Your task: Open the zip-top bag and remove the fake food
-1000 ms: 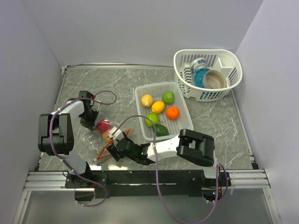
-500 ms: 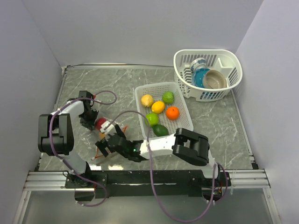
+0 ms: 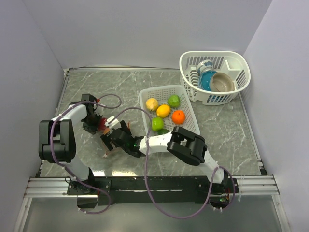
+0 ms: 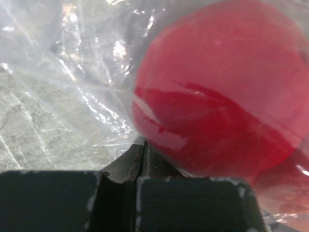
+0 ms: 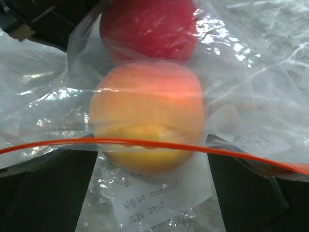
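Observation:
The clear zip-top bag (image 3: 104, 131) lies at the left of the table between both grippers. My left gripper (image 3: 95, 123) is shut on a fold of the bag's plastic (image 4: 96, 72), right beside the red fruit (image 4: 222, 92) inside. My right gripper (image 3: 109, 140) is open at the bag's mouth. Its fingers (image 5: 48, 193) stand either side of the orange-red zip strip (image 5: 231, 153) and the peach fruit (image 5: 145, 116). The red fruit (image 5: 147, 26) lies behind the peach one. Both are inside the bag.
A white slotted basket (image 3: 190, 126) right of the bag holds yellow (image 3: 152, 104), green (image 3: 174, 100) and orange (image 3: 178, 116) fruits. A white dish rack (image 3: 241, 72) with blue and tan dishes stands at the back right. Grey walls enclose the table.
My right gripper has moved left and away from the near edge, up to the bag's mouth. The bag has bunched up towards my left gripper, which has stayed put.

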Available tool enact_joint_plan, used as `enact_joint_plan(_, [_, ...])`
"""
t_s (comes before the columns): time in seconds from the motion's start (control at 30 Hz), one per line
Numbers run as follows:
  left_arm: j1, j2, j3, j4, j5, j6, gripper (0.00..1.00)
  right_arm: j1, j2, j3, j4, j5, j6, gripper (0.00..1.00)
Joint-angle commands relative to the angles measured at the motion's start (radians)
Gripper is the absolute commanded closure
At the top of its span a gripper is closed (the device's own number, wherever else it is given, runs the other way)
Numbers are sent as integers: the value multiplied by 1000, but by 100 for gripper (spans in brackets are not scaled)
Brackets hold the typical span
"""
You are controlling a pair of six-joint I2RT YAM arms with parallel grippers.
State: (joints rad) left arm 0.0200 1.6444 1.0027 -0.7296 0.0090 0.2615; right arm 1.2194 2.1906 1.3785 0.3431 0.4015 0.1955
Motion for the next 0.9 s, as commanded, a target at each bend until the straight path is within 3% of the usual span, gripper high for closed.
enact_joint_plan(0.0, [-12, -35, 24, -33, 39, 13, 99, 9, 8, 65, 14, -9, -5, 0])
enact_joint_plan(0.27, [-80, -34, 2, -36, 75, 4, 99, 8, -3, 65, 40, -44, -1, 1])
enact_joint_plan(0.67, [-77, -54, -52, -16, 65, 22, 99, 0, -95, -68, 120, -24, -4, 42])
enact_joint_plan(0.87, [-32, -35, -75, 64, -108, 27, 99, 0, -283, -251, 157, 5, 18, 44])
